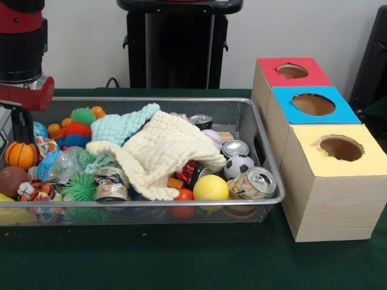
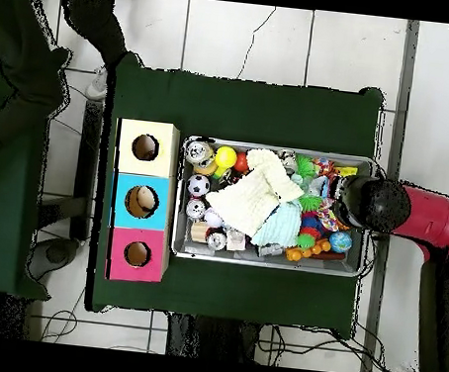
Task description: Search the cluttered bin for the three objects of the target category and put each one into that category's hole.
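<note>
The wire mesh bin (image 1: 181, 203) is full of balls, cans and cloths; it also shows in the overhead view (image 2: 260, 261). My gripper (image 1: 23, 128) hangs over the bin's left end, just above the clutter. In the overhead view the arm's head (image 2: 376, 205) hides the gripper. A small piece of white fabric with coloured spots (image 1: 44, 145) lies right beside the gripper, and it shows in the overhead view (image 2: 327, 218) too. Other patterned pieces show. A cream waffle cloth (image 1: 163, 151) and a mint-green cloth (image 1: 121, 127) cover the bin's middle.
Three boxes with round holes stand right of the bin: red top (image 1: 292, 71), blue top (image 1: 312, 104), yellow top (image 1: 341, 147). An orange basketball (image 1: 21, 154), a yellow ball (image 1: 211, 188) and cans (image 1: 254, 182) lie in the bin. A person's dark sleeve (image 2: 21, 73) is at the overhead view's left.
</note>
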You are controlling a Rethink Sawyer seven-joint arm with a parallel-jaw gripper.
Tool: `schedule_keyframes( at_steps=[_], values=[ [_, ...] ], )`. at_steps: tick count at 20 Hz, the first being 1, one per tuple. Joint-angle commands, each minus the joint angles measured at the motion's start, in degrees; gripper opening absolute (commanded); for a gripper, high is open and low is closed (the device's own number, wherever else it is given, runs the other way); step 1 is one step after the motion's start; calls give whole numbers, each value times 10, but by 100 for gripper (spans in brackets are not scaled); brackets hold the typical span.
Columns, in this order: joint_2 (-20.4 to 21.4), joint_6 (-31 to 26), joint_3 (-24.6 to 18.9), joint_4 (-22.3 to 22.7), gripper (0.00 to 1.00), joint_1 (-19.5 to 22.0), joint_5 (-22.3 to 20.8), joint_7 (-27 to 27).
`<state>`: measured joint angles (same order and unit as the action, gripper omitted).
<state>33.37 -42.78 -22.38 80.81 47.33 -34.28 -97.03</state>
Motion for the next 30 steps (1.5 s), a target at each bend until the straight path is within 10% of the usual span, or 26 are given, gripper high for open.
schedule_keyframes(
  at_steps=[1,29,30],
  values=[
    [-12,12,-15,33,0,8,-18,71],
    [5,-20,-1,39,0,0,-6,48],
    [5,-14,-3,40,100,2,-6,48]
  ],
)
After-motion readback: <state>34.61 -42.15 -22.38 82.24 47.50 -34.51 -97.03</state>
